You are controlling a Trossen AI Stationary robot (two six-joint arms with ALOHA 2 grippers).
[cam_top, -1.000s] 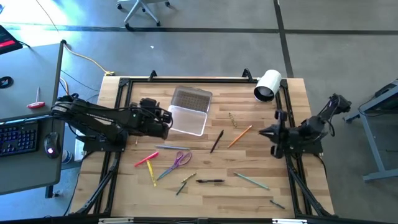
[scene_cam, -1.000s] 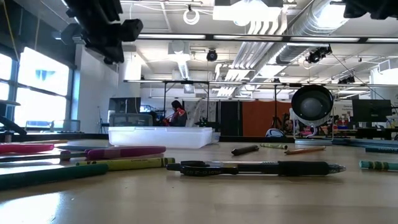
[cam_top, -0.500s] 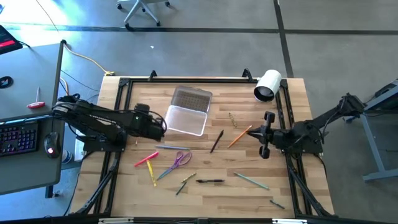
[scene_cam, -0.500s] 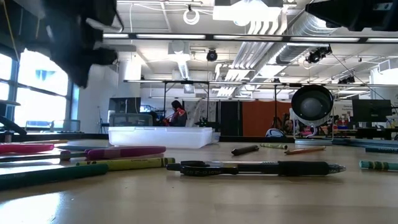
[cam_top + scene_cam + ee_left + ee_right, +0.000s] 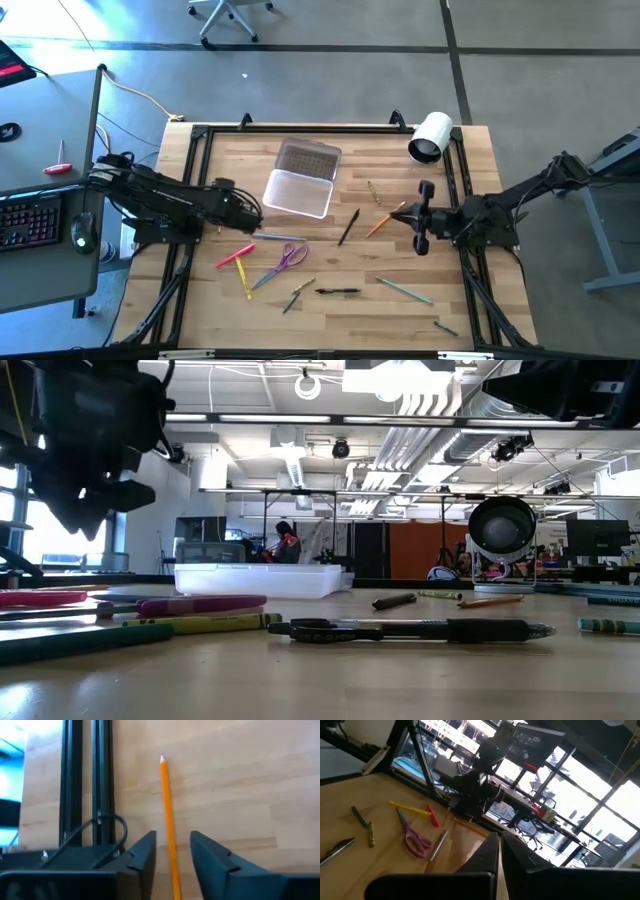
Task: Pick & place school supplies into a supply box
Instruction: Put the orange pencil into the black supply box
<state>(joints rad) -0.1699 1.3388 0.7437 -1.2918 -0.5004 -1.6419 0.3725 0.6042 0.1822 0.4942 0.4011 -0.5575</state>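
Note:
The supply box (image 5: 298, 192) stands open on the table's far middle, its ribbed lid (image 5: 307, 157) folded back. Pens, pencils and markers lie scattered flat: a pink marker (image 5: 235, 255), purple-handled scissors (image 5: 287, 260), a black pen (image 5: 338, 291), a black marker (image 5: 348, 227) and an orange pencil (image 5: 385, 220). My left gripper (image 5: 172, 845) is open and low at the table's left side. Its fingers stand either side of another orange pencil (image 5: 167, 815) lying on the wood. My right gripper (image 5: 405, 215) is shut, hovering just right of the orange pencil near the table's middle.
A large white roll (image 5: 430, 138) lies at the far right corner. Black frame rails (image 5: 80, 780) run close beside my left gripper. A green pencil (image 5: 405, 290) and a yellow marker (image 5: 245, 280) lie toward the near edge. Bare wood shows between the box and the roll.
My left gripper has come down and moved toward the table's near-left, away from the box, ending low over the orange pencil. My right gripper has reached from the table's right edge toward the middle, stopping next to the other orange pencil. Nothing on the table has moved.

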